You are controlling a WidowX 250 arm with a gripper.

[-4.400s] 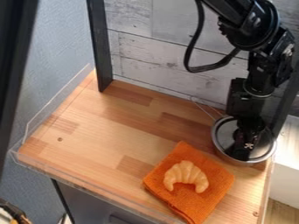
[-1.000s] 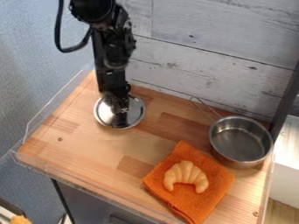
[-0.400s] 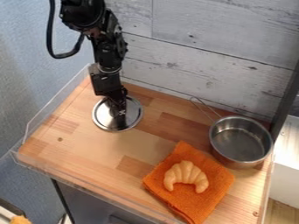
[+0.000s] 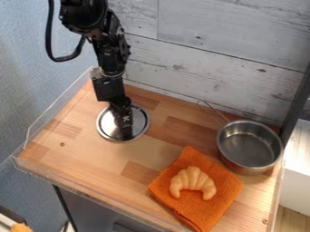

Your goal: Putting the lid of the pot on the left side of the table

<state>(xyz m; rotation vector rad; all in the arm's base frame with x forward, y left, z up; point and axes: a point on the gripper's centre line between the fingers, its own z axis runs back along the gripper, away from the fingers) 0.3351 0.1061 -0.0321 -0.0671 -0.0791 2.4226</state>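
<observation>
In the camera view, can see the lid off the pot and near the table's far left corner, under the gripper. Cannot tell whether gripping or released. Seems nearly done: probably just set down fully, let go, withdraw.

Scene softly, brightly lit; pale sheen spread over tabletop; glints caught on lid; pot shaded inside.

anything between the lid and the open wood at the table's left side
Nothing visible does: the lid is already over the left part of the table, the gripper at its middle. The pot and orange cloth are off to the right.
</observation>
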